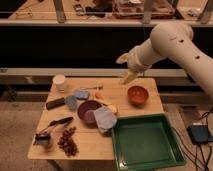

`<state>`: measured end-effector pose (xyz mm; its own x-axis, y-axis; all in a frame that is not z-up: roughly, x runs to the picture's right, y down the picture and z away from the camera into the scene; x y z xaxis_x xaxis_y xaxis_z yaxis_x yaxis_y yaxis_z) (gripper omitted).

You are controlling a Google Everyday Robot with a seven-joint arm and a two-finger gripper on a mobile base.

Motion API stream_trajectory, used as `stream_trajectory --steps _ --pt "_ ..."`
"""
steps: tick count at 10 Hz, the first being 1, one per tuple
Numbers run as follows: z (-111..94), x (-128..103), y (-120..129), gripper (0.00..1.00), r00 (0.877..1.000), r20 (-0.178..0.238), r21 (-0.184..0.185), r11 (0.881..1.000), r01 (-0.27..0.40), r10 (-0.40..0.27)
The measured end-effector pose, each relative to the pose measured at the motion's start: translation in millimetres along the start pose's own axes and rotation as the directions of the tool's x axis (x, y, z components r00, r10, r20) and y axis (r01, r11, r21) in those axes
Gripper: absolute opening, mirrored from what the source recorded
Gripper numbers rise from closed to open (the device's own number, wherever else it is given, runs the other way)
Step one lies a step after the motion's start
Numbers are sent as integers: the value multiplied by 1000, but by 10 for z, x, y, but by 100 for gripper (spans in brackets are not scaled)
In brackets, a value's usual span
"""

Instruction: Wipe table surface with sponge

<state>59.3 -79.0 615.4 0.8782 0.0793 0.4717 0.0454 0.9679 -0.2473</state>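
The sponge [81,94], a small pale blue-grey pad, lies on the left part of the light wooden table surface [125,106], near the back. A darker, rounder blue-grey piece [71,103] sits just left of it. My gripper [126,68] hangs above the table's back edge, right of centre and well to the right of the sponge. It is open, its tan fingers [129,77] pointing down-left with nothing between them. The white arm [172,42] reaches in from the upper right.
A purple bowl [88,110] and a blue-grey cloth [105,120] sit mid-table, with a green tray [172,150] at front right. An orange-red bowl [137,94] stands back right and a white cup [59,81] back left. Black utensils [56,123] and a brown cluster [67,141] lie front left.
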Motion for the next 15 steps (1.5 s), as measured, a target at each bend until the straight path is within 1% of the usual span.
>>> stream_trajectory --steps 1,3,4,5,6,7,8,10,11,13,14,15 --pt "170 -269 18 65 999 13 5 1000 30 -30" --pt "432 -614 46 65 997 22 6 997 72 -72" --pt "579 -753 52 65 995 21 2 996 93 -93" --pt "791 -901 23 65 993 12 -8 993 120 -120" --pt "992 -980 -42 65 990 2 -19 990 139 -139" --pt "1161 -1013 -152 65 989 -11 -28 989 146 -146" --pt "1305 -998 -303 65 988 -29 -34 988 149 -150" --pt "1551 -900 -584 65 984 -78 -35 987 158 -161" --pt "1793 -883 -753 65 978 -114 -43 984 173 -177" --pt "2102 -853 -831 65 966 -157 -62 978 197 -205" --pt "2313 -820 -814 65 957 -181 -83 974 213 -225" --pt "2469 -816 -747 65 953 -186 -104 970 221 -238"
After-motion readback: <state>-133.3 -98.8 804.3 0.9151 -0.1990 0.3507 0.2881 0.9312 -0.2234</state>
